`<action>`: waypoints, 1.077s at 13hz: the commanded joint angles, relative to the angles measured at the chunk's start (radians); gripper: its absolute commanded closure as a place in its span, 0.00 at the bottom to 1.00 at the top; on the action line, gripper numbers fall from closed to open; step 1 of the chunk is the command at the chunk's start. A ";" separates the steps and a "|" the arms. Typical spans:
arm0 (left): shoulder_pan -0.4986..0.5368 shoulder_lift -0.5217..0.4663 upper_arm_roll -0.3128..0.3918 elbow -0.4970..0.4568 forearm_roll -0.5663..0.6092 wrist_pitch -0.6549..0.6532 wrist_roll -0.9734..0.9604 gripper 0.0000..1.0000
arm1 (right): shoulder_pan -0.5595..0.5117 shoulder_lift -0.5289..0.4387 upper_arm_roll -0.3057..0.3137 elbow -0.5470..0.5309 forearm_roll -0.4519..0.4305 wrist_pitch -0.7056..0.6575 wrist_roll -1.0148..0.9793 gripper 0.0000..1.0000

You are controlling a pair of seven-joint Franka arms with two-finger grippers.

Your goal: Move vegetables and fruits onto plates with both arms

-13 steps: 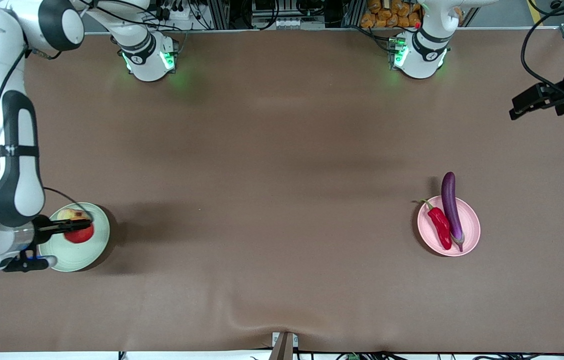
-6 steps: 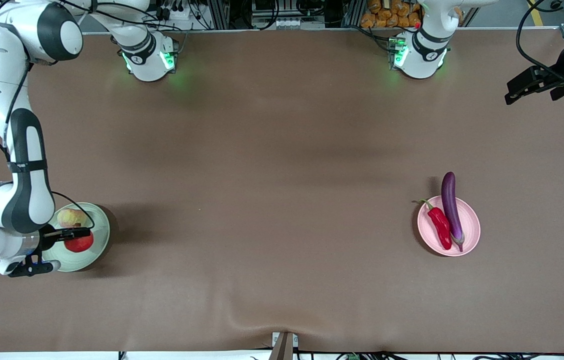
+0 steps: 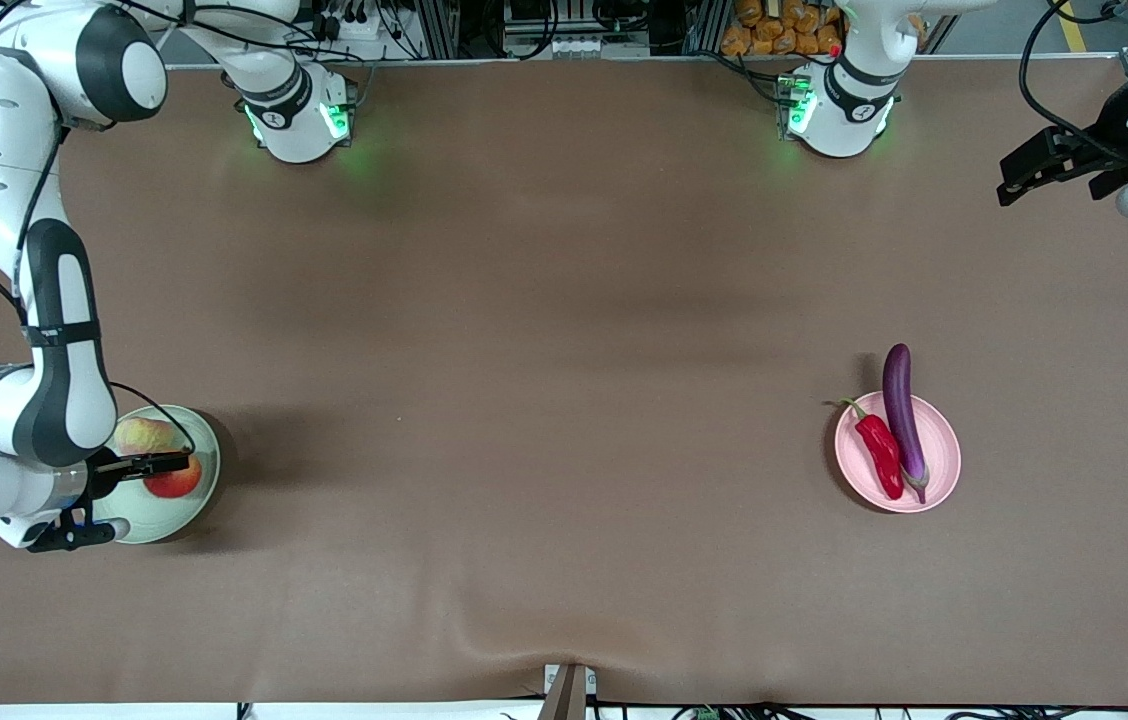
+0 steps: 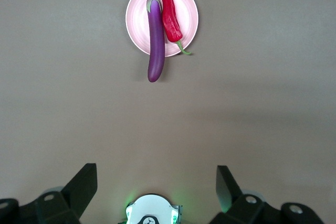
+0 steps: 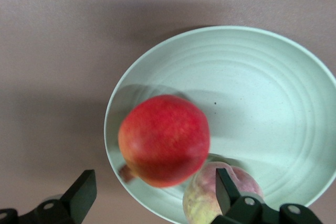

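Right gripper (image 3: 156, 465), jaws spread, hovers over red fruit (image 3: 175, 478) on green plate (image 3: 186, 505); left gripper (image 3: 1044, 172), spread, waits. Next: lift clear.

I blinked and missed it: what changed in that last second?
The right claw opened and let go of the red fruit, which now lies on the green plate beside the peach. The open left claw drew back toward its base. Eggplant, chili and pink plate stayed put.
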 commanded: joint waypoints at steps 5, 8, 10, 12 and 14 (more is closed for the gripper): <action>0.002 -0.025 -0.009 -0.010 0.007 -0.011 0.003 0.00 | 0.032 -0.178 0.022 0.115 -0.020 -0.255 0.017 0.00; 0.003 -0.022 -0.014 0.004 0.022 -0.015 0.024 0.00 | 0.046 -0.336 0.015 0.110 -0.060 -0.354 0.105 0.00; 0.003 -0.004 -0.014 0.047 0.061 -0.043 0.028 0.00 | 0.036 -0.488 0.015 0.008 -0.060 -0.391 0.107 0.00; 0.002 -0.004 -0.014 0.055 0.061 -0.043 0.028 0.00 | 0.032 -0.640 0.010 -0.136 -0.087 -0.374 0.111 0.00; 0.003 -0.005 -0.014 0.060 0.062 -0.044 0.029 0.00 | 0.008 -0.773 0.010 -0.280 -0.089 -0.312 0.120 0.00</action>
